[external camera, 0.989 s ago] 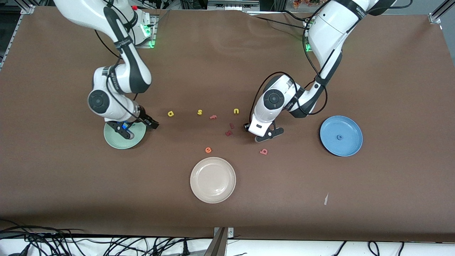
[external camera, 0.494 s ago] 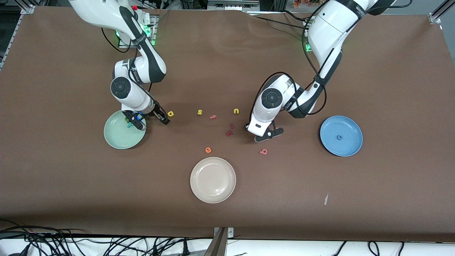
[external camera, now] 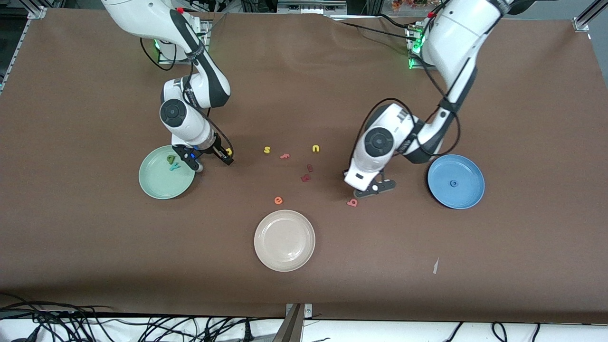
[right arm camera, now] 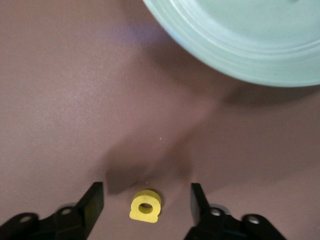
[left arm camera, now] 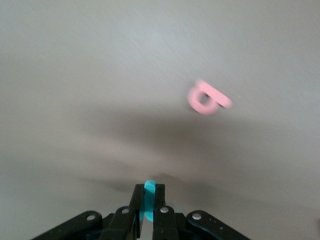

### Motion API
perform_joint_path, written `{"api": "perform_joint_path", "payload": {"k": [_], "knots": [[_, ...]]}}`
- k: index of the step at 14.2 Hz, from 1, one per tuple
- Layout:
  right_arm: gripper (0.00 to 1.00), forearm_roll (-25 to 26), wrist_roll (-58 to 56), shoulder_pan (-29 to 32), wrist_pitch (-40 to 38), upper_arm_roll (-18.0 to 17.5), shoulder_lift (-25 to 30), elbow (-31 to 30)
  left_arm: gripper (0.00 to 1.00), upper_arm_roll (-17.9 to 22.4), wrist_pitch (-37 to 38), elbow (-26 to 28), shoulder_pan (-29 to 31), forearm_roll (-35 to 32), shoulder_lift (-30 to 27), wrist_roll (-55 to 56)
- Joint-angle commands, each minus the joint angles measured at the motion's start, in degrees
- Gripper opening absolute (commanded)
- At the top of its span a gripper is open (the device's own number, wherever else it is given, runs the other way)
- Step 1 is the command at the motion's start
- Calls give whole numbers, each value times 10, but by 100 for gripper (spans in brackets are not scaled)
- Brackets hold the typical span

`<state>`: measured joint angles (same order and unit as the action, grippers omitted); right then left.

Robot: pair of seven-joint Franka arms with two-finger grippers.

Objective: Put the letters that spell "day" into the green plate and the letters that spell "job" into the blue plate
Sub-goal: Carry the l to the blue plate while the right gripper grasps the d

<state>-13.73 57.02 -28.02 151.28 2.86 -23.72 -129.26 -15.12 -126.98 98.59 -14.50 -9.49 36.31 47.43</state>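
The green plate holds the dark green "d" and the teal "y". Beside its rim, toward the table's middle, lies the yellow "a". My right gripper stands open around that letter, with a gap on each side of it; the front view shows this gripper at the plate's edge. My left gripper is shut on the teal "j" and hangs just above the table by the salmon-pink "b". The blue plate holds the blue "o".
Between the arms lie a yellow "s", a pink "f", a yellow "u", two dark red letters and an orange "e". A cream-white plate sits nearer the camera.
My right gripper left the green plate, leaving "d" and "y" in it, and came down around the "a". My left gripper shut on the "j" and shifted toward the blue plate.
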Motion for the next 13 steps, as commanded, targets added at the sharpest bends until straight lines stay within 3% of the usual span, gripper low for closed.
{"api": "perform_joint_path", "payload": {"k": [1, 7, 11, 13], "knots": [[57, -6, 6, -5, 9, 0, 3, -8, 0, -6, 64, 17, 55, -9, -47, -130], [4, -5, 0, -9, 9, 0, 9, -12, 0, -6, 66, 69, 183, -13, -85, -433], [1, -6, -16, -9, 3, 5, 31, -10, 0, -7, 46, 105, 258, -17, -99, -562], [1, -5, -58, -8, -55, 39, 61, -5, 0, -6, -10, 148, 279, -17, -105, -590]]}}
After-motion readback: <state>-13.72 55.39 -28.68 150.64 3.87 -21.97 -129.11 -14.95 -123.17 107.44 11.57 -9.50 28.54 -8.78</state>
